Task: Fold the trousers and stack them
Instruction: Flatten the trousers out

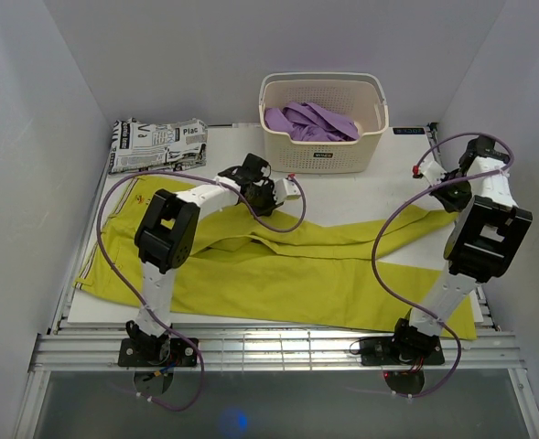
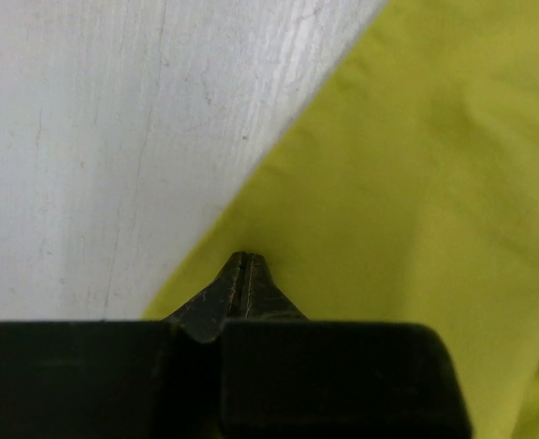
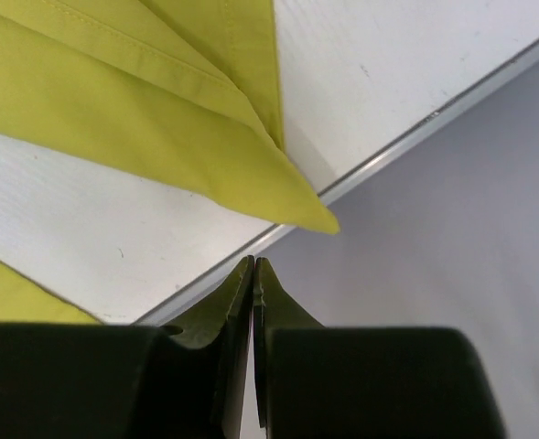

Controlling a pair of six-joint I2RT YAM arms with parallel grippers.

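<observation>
Right gripper is closed empty beside the trousers' corner at the surface's right edge. Left gripper is closed at their edge, so cloth could be left behind when lifted.

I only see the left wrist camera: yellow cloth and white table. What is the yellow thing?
Observer: Long yellow trousers, spread across the width of the table.
Operator: Is anything else up there?
Observer: A white basket at the far edge, with a purple garment in it.
Operator: Where's my other pincher?
Observer: The right gripper is shut beside a corner of the trousers at the table's right edge, not holding it.
</observation>
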